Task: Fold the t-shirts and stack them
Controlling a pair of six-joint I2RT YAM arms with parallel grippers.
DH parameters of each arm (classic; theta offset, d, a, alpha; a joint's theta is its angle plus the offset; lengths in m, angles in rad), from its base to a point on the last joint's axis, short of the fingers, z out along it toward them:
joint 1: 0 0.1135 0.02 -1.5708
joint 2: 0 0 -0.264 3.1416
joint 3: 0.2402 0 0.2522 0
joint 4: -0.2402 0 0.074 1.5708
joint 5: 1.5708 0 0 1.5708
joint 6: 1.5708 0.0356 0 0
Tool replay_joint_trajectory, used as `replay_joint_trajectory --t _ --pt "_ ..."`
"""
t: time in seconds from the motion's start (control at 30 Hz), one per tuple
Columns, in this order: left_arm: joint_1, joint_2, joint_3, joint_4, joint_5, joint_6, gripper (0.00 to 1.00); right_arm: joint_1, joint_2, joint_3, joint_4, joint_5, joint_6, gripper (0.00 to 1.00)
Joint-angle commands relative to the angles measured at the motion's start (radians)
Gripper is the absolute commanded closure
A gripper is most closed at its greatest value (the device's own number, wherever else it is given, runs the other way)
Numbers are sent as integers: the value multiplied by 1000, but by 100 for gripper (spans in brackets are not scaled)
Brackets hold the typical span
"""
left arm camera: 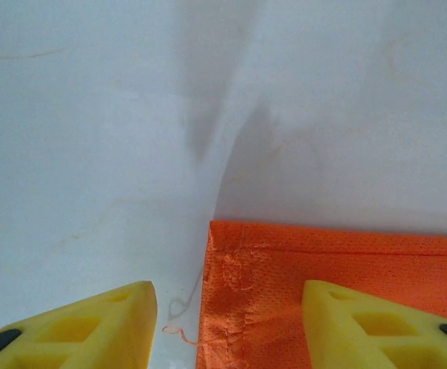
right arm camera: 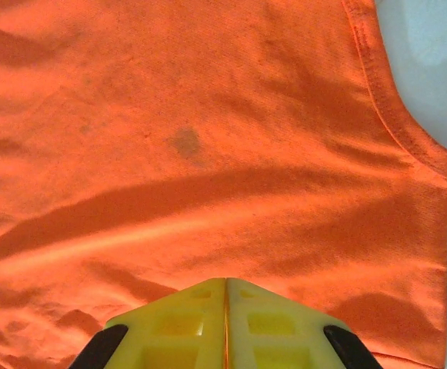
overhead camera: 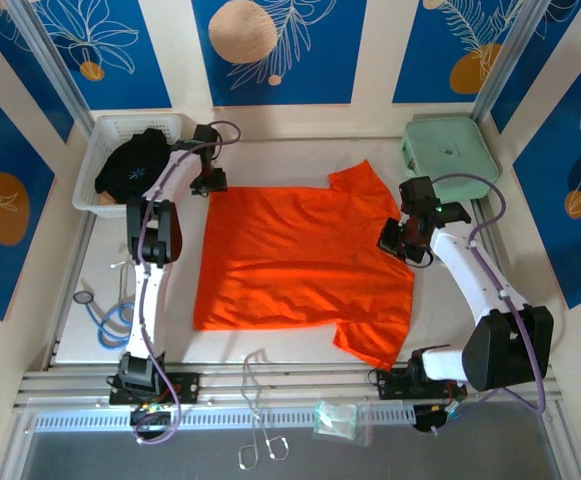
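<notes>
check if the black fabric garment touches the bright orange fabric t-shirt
Apart. The top view shows the black fabric garment bunched in the white plastic basket, and the bright orange fabric t-shirt spread on the table, with bare surface between them.

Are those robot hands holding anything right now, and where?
Left end effector: open, straddling a corner of the orange t-shirt, gripping nothing. Right end effector: shut above it, gripping nothing.

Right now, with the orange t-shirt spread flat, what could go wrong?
The left fingers stand open around a corner of the orange t-shirt; closing there may catch only the hem or the loose thread and slip.
The right fingers are shut above the fabric and hold none of it, so lifting one corner alone might drag the shirt askew.
</notes>
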Motion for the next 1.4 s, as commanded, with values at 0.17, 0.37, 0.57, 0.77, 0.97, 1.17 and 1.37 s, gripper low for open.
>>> replay_joint_trajectory --t 0.17,0.37,0.57,0.77,0.97,1.17,1.37 --pt "7 88 66 -77 6 35 48 14 -18 -13 -8 -37 9 90" --pt "-1 143 117 -130 -23 11 52 16 -22 -18 -8 -41 10 90" --pt "-31 134 102 -159 -62 -5 71 12 -23 -27 4 -46 7 90" --pt "-38 47 -58 -89 -45 -23 100 -15 21 23 37 -57 -50 82" --pt "-39 -184 -304 36 -8 -48 100 -122 215 214 71 -90 -161 66" --pt "-41 -331 -349 52 19 -41 100 -142 587 565 16 -31 -269 54" --pt "-42 -309 -320 46 21 -14 100 -139 919 922 -81 19 -355 42"
